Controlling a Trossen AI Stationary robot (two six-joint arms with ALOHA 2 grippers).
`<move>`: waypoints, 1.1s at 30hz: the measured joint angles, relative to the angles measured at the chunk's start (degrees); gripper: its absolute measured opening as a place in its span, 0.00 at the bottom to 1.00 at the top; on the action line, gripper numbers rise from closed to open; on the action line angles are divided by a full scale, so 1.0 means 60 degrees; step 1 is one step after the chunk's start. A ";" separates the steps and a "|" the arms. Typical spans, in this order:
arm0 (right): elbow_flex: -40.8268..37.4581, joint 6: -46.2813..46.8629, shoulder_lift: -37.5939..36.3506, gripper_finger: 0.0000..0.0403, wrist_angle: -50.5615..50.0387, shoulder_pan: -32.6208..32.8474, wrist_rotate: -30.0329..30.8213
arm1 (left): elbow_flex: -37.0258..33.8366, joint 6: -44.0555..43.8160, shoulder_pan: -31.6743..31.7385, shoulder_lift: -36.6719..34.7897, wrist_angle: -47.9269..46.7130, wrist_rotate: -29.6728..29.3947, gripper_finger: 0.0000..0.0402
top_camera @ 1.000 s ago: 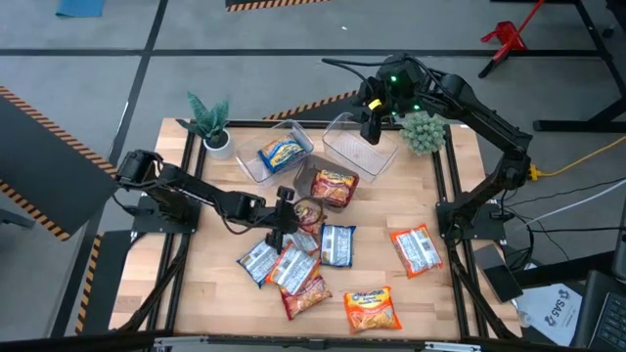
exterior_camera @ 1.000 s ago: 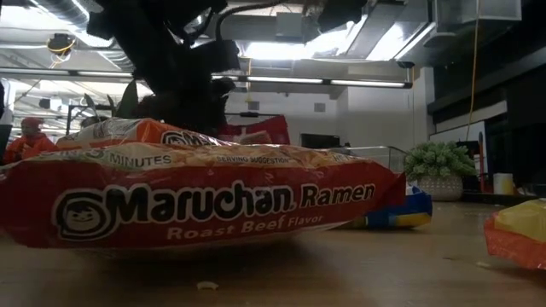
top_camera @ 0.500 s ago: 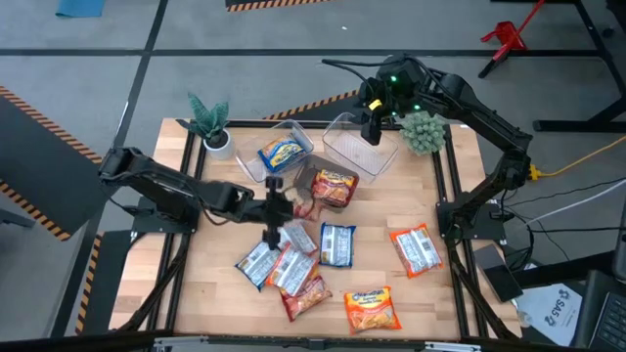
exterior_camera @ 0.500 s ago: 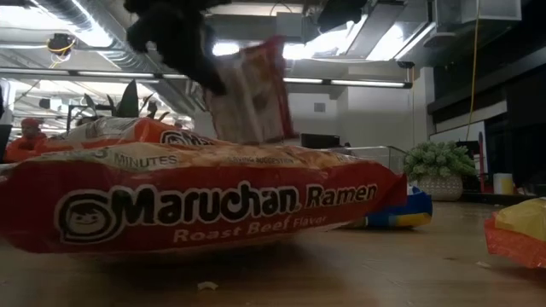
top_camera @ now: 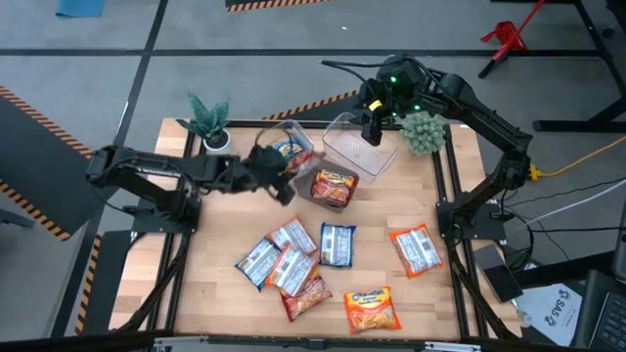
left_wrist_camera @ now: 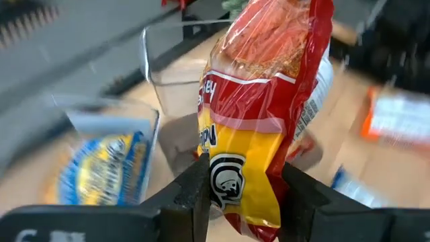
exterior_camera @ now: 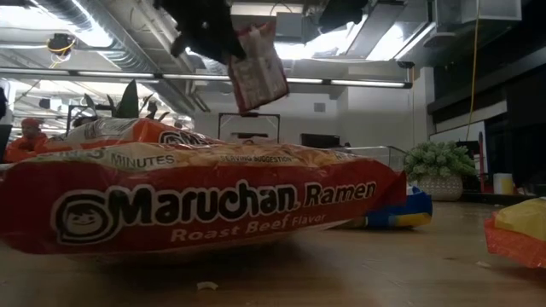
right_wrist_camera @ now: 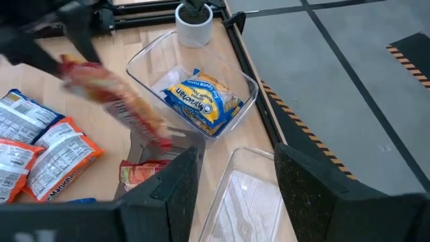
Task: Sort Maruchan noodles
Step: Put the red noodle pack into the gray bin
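The left fingers [left_wrist_camera: 195, 195] are clamped on a red-and-yellow packet [left_wrist_camera: 265, 107], which is held in the air above the clear bins at the far side of the tabletop [top_camera: 225, 293]. The left gripper [top_camera: 279, 168] is seen beside the bin [top_camera: 256, 166] holding a blue-and-yellow packet [top_camera: 282, 152]; a second bin [top_camera: 364, 156] lies to its right, and a third bin [top_camera: 311, 188] holds an orange packet [top_camera: 334, 186]. The right gripper [top_camera: 372, 132] hovers over the far right bin, its fingers [right_wrist_camera: 178, 178] apart and empty. Seven more packets [top_camera: 293, 264] are spread over the near half of the wooden tabletop. Two potted plants [top_camera: 209, 122] stand at the far corners. On the closest packet [exterior_camera: 196, 200], "Maruchan Ramen Roast Beef Flavor" can be read. Striped floor tape and ceiling lights are seen beyond.
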 joint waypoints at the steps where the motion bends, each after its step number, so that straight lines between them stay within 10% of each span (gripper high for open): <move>1: 0.0000 0.0008 0.0000 0.46 -0.0007 0.0000 0.0003 | 0.0000 -0.0610 0.0212 0.0039 0.0101 0.0339 0.29; 33: -0.0011 0.0072 0.0000 0.46 -0.0014 0.0000 0.0216 | -0.0011 -0.3935 0.0569 0.2271 0.0436 0.0265 0.28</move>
